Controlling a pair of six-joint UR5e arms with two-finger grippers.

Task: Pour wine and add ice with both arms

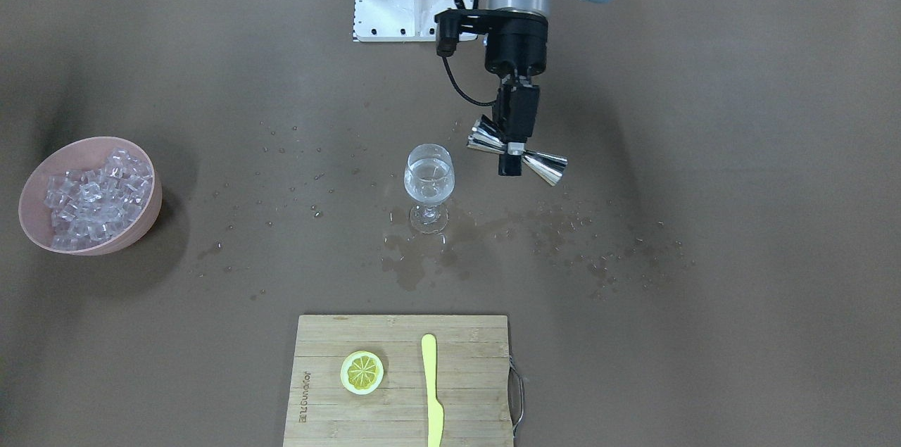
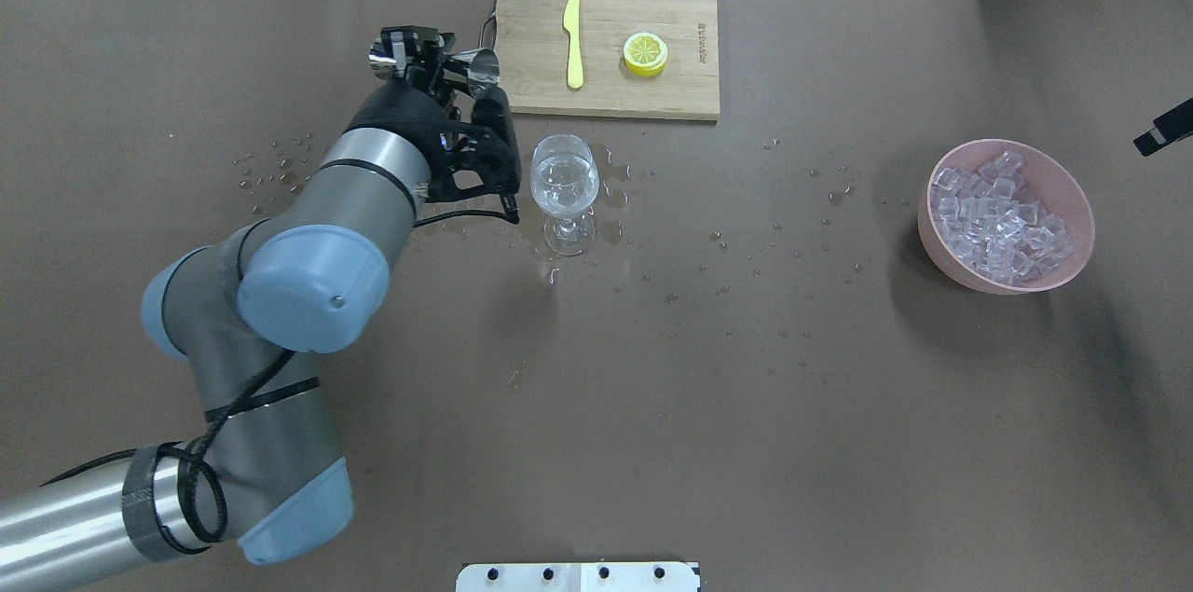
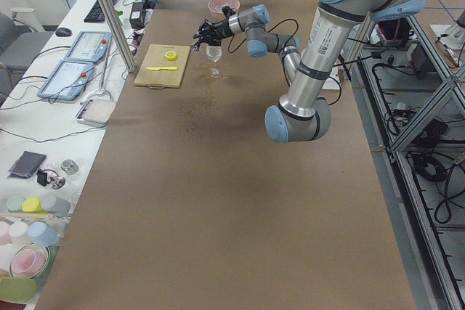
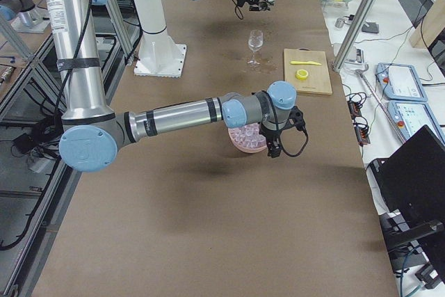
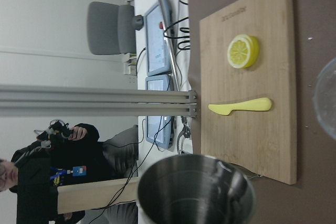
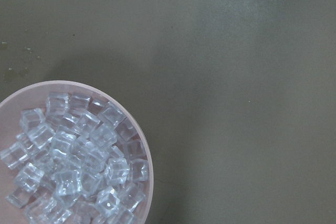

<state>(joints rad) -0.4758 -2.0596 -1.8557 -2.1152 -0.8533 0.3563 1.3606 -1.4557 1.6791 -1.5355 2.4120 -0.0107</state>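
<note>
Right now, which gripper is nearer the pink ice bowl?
Right. The right gripper hangs close beside the pink bowl, above the table. The left gripper is far across the table, next to the wine glass, clamped on a steel jigger.

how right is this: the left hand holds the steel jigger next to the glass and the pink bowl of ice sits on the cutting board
Wrong in one respect: the pink bowl of ice sits on the table, well apart from the cutting board, as the overhead view shows. The left hand does hold the jigger next to the glass.
</note>
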